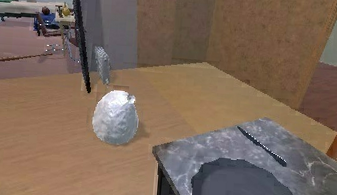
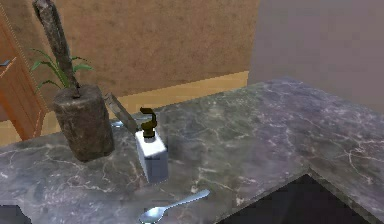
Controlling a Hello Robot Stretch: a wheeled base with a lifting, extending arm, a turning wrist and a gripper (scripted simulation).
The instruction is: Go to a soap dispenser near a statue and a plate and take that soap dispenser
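Gripper state cannot be told; the soap dispenser (image 2: 150, 150) is seen upright on the marble counter (image 2: 280, 130) near the sink (image 2: 320, 205) (presumably kept handy for washing)

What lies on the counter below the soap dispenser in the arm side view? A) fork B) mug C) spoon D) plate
C: a silver spoon with a rounded bowl lies flat on the marble countertop, just below the white soap dispenser in the arm side view.
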